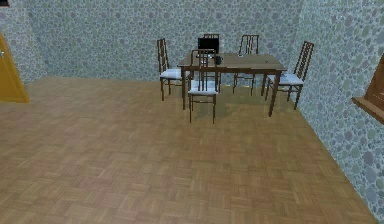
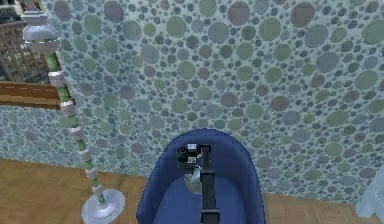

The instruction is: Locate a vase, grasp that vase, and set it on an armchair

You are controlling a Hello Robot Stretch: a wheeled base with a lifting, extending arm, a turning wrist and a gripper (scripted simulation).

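One blue armchair point(image 2: 165, 190) stood against the dotted wall point(image 2: 280, 80); we saw our gripper point(image 2: 186, 157) before its seat, a pale blob point(image 2: 192, 181) near it, perhaps the vase. Jaws and hold we couldn't tell.

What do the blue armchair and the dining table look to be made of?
Armchair: probably soft upholstery, matte deep blue; the rounded, padded back shows no shine. Table: apparently wood, brown with a dull finish, flat top on thin straight legs.
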